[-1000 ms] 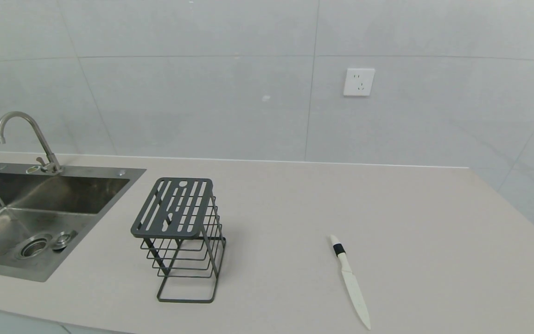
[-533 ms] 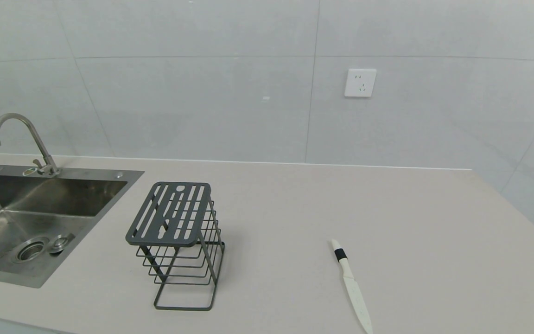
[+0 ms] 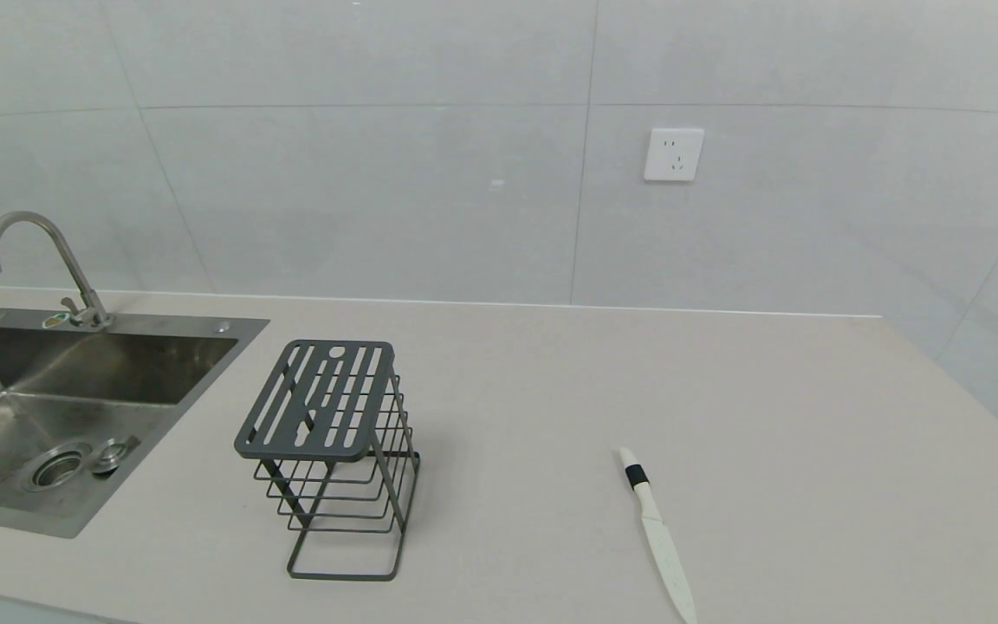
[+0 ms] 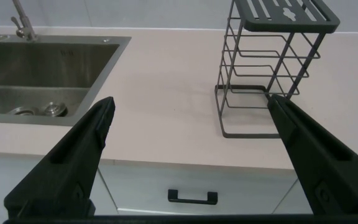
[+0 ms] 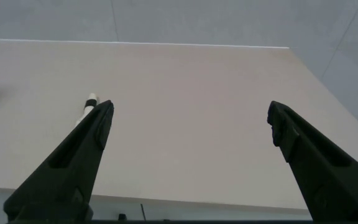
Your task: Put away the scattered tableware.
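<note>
Where the head camera looks: knife (image 3: 655,529) lies flat on the bench (image 3: 551,381), well right of the rack (image 3: 317,399).
Where the left wrist looks: left gripper (image 4: 191,102) fingers released, spread wide, facing the rack.
Where the right wrist looks: right gripper (image 5: 191,107) fingers released, spread wide.

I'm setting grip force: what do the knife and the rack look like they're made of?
Knife: all white apart from a black band on the handle, dull finish; possibly ceramic or plastic, the look leaves it open.
Rack: thin dark grey wires under a flat slotted top, matte; probably coated metal.
</note>
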Robot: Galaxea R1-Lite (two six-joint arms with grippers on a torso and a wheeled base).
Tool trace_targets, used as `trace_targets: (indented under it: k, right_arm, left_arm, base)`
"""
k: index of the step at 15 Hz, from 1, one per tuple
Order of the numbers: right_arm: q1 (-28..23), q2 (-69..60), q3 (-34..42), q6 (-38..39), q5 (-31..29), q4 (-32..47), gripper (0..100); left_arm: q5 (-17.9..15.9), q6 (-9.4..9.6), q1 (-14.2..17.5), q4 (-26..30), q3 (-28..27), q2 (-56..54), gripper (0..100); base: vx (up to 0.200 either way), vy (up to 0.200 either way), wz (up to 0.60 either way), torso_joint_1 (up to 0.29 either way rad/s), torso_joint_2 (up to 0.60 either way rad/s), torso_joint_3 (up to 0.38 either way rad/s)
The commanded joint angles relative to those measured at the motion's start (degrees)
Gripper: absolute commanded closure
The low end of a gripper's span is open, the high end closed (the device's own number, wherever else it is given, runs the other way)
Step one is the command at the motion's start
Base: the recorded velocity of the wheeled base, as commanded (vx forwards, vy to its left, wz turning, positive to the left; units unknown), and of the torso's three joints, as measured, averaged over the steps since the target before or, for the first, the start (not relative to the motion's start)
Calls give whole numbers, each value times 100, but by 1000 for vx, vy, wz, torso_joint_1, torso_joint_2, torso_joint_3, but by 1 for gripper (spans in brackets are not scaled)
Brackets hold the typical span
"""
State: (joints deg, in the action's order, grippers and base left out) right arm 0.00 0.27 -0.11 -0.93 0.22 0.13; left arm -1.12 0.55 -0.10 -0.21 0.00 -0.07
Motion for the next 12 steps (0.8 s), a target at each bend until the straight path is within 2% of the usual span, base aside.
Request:
trace_targets:
  k: [1,4,6,7,9,12]
  right_arm:
    - [0,0,2,14,-4,4,0]
    - [0,8,2,49,13,-13,0]
    - [-18,8,-68,-92,57,-1059,0]
    - [-70,167,-200,-338,242,-1130,0]
    - [-264,1116,-727,-417,1050,-1086,0]
    - [-79,2803,-1079,-426,1824,-1068,0]
  left_arm:
    - [-2,7,1,-14,0,7,0]
    - [7,-11,1,3,0,7,0]
    - [7,-20,1,3,0,7,0]
    - [15,-20,1,3,0,7,0]
    - [15,-20,1,3,0,7,0]
    - [7,42,1,3,0,7,0]
  base:
    - [0,0,0,0,0,0]
    - [0,0,0,0,0,0]
    - [0,0,0,0,0,0]
    - [0,0,0,0,0,0]
    - [0,0,0,0,0,0]
    - [0,0,0,0,0,0]
